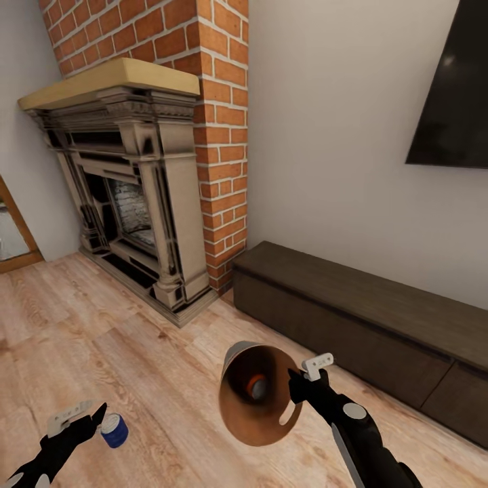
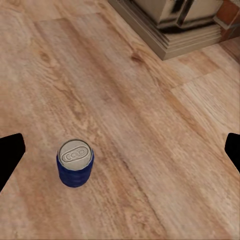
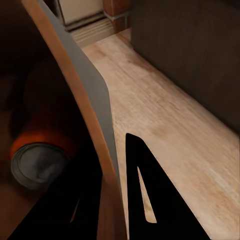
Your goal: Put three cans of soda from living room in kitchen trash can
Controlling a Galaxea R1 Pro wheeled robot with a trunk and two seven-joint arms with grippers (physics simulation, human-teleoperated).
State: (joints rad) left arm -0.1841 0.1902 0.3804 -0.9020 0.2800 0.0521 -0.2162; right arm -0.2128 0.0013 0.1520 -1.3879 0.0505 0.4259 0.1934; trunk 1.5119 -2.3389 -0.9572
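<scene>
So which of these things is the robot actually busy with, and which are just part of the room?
Part of the job:
- blue soda can, upright on the floor beyond the open left gripper fingers
- trash can, tipped, rim held by the right gripper
- orange soda can inside it

Just there:
- fireplace
- brick chimney
- dark low cabinet
- wall TV
- plank floor

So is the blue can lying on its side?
No, the blue can stands upright on the wood floor, its grey top facing up.
</scene>
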